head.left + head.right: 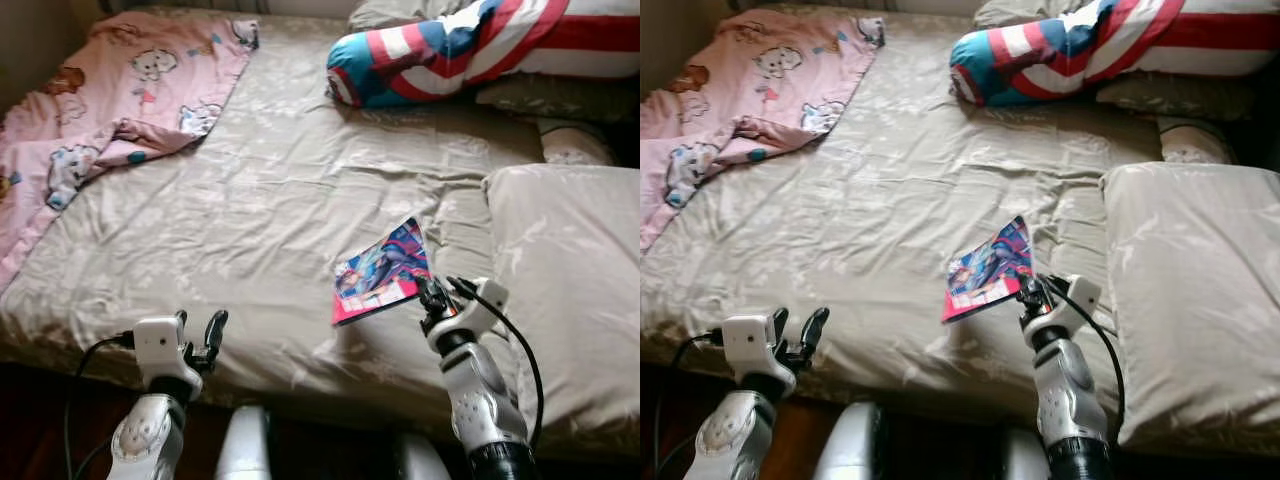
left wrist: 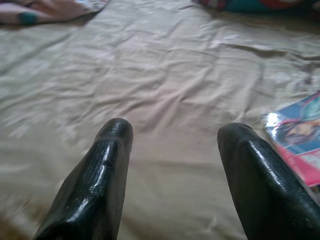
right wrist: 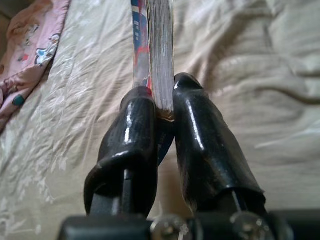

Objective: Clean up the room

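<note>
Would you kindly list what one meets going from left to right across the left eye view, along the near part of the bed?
Left gripper, open above the bed's near edge → comic book → right gripper, shut on the book's near corner → beige pillow.

A thin colourful book (image 1: pixel 381 271), pink-edged, is tilted above the beige bed (image 1: pixel 260 220), one corner pinched, pages edge-on.
</note>
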`<state>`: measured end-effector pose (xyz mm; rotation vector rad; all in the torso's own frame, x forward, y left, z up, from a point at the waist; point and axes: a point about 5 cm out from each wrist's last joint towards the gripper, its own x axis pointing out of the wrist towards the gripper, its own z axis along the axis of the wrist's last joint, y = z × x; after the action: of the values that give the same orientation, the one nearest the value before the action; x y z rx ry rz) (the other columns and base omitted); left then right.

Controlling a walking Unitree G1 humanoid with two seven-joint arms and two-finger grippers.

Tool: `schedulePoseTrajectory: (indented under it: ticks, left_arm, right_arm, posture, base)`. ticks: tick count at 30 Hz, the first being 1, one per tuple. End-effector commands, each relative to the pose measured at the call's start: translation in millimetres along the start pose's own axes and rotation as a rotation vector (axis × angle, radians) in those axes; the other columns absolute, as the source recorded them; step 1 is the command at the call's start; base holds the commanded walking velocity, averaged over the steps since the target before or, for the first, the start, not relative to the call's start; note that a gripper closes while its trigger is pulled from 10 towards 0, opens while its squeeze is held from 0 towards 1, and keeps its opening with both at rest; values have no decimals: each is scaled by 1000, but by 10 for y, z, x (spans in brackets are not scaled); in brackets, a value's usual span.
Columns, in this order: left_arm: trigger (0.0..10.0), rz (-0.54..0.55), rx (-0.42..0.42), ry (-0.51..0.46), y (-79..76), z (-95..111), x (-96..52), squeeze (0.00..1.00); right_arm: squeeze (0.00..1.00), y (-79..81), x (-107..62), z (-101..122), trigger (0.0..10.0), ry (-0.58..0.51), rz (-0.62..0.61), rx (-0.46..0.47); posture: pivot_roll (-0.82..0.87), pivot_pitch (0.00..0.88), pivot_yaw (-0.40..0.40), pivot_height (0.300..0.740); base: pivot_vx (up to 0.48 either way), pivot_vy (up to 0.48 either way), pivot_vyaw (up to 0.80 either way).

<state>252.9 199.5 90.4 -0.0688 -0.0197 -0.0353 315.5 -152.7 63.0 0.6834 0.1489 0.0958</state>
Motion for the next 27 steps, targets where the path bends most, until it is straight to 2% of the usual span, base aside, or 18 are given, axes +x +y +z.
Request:
schedulePoseTrajectory:
  ticks: [1, 2, 4, 8, 9, 13, 16, 20, 27]
  left_arm:
    - [10000, -1, 29, 28, 63, -14, -66, 0]
    - [10000, -1, 29, 28, 63, -14, -66, 0]
    - [10000, -7, 38, 33, 68, -4, -89, 0]
    - [10000, -10, 43, 36, 74, 4, -108, 0]
    - [10000, -10, 49, 39, 88, 13, -128, 0]
    - [10000, -13, 59, 47, 106, 23, -160, 0]
    - [10000, -15, 68, 55, 134, 40, -184, 0]
    - [10000, -26, 73, 66, 129, 46, -203, 0]
    - [10000, -37, 75, 83, 102, 36, -231, 0]
  right_arm:
    - [0, -152, 35, 40, 10000, -31, -50, 70]
    - [0, -152, 35, 40, 10000, -31, -50, 70]
    - [0, -269, 55, 42, 10000, -39, -109, 147]
    - [0, -347, 46, 1, 10000, -10, -147, 142]
    - [0, -421, 15, -49, 10000, 18, -181, 149]
    - [0, -527, -46, -136, 10000, 60, -234, 172]
    - [0, -544, -87, -234, 10000, 97, -215, 194]
    - [0, -608, -157, -324, 10000, 138, -245, 167]
    - [0, -734, -273, -377, 10000, 133, -323, 152]
  posture:
    - [100, 255, -4, 655]
    - [100, 255, -4, 655]
    - [111, 263, 4, 655]
    - [124, 272, 11, 655]
    - [133, 279, 17, 655]
    - [143, 284, 24, 655]
    - [150, 297, 36, 655]
    - [149, 312, 49, 655]
    - [150, 325, 53, 655]
  base:
    - [0, 0, 0]
    - [0, 0, 0]
    - [0, 0, 0]
    - [0, 0, 0]
    - [0, 0, 0]
    - [0, 0, 0]
    - [0, 0, 0]
    - [0, 0, 0]
    - [0, 0, 0]
